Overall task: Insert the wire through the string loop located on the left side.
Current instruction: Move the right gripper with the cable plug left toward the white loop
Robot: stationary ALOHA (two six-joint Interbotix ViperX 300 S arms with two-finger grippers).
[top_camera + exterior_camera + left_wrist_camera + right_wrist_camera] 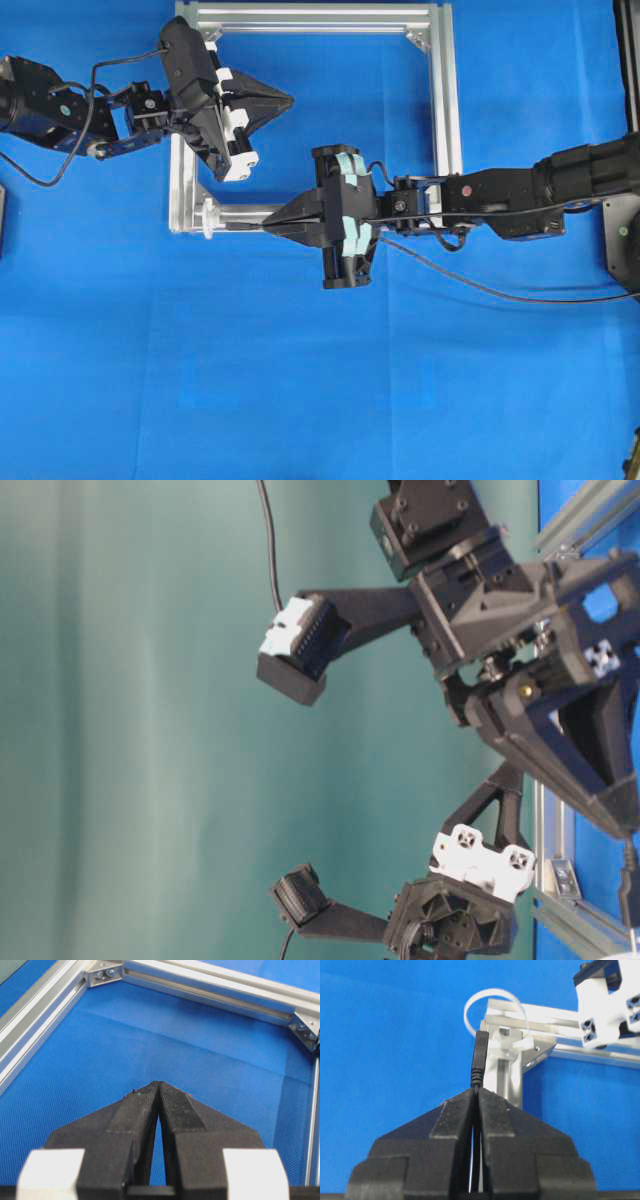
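Right gripper [268, 226] has its fingers pressed together on the wire [479, 1057], pinching it just behind the small dark plug tip, which sticks out ahead of the fingertips. In the right wrist view the plug points at the string loop [492, 995], a thin white ring standing up from the corner of the aluminium frame [445, 100]; the tip sits near the loop, apparently just short of it (hard to judge the gap from this angle). Overhead, the same gripper lies at the frame's lower left corner, and the rest of the wire trails back along the right arm and off across the blue cloth [300, 400] to the right.

Left gripper [290, 100] is closed on nothing, fingers [170, 1105] meeting at the tips. It hangs over the cloth inside the frame, near the upper left corner, well apart from the loop.
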